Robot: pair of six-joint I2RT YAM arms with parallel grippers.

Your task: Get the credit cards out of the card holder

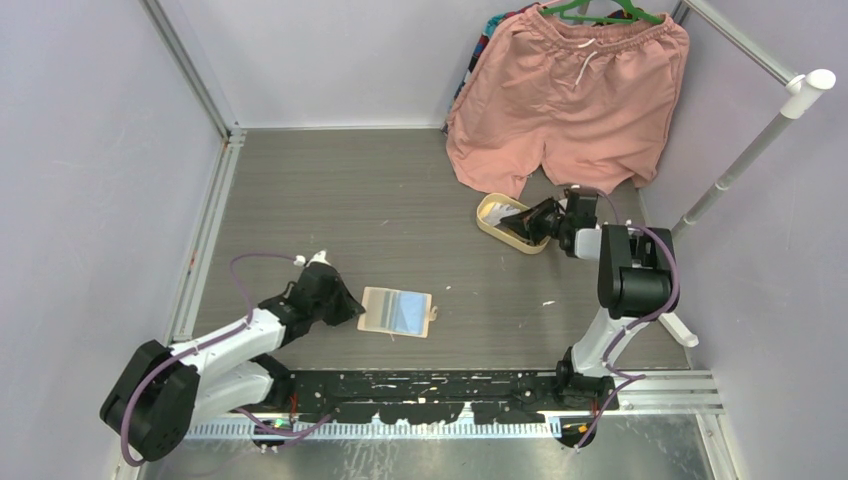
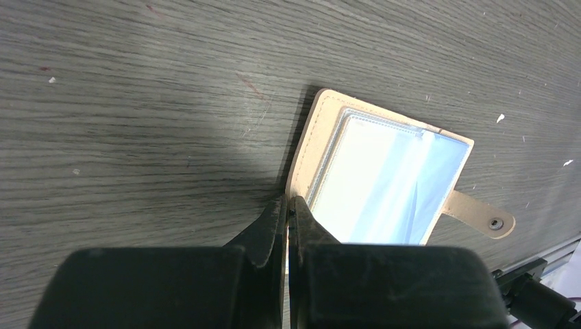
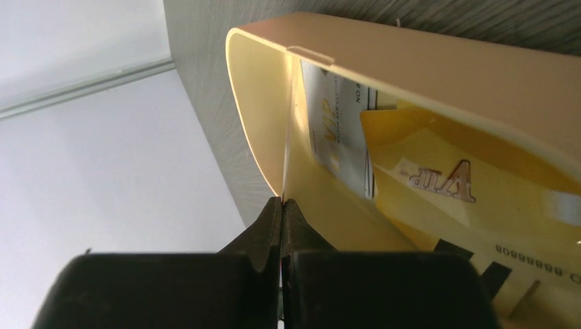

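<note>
The tan card holder [image 1: 397, 310] lies open and flat on the table, with its pale bluish pocket [image 2: 384, 178] facing up and its snap tab [image 2: 483, 216] on the right side. My left gripper [image 1: 358, 308] is shut, and its tips [image 2: 288, 202] rest against the holder's tan left edge. My right gripper [image 1: 524, 228] reaches into the oval tan tray [image 1: 487, 215]. It [image 3: 282, 200] is shut on a thin pale credit card [image 3: 288, 123] seen edge-on. A whitish VIP card [image 3: 336, 130] and an orange-yellow card [image 3: 466, 199] lie in the tray.
Pink shorts [image 1: 570, 90] hang at the back right, just behind the tray. A white pole [image 1: 750, 150] slants along the right side. Metal frame rails [image 1: 205, 210] border the table on the left. Small white specks dot the wood-grain top.
</note>
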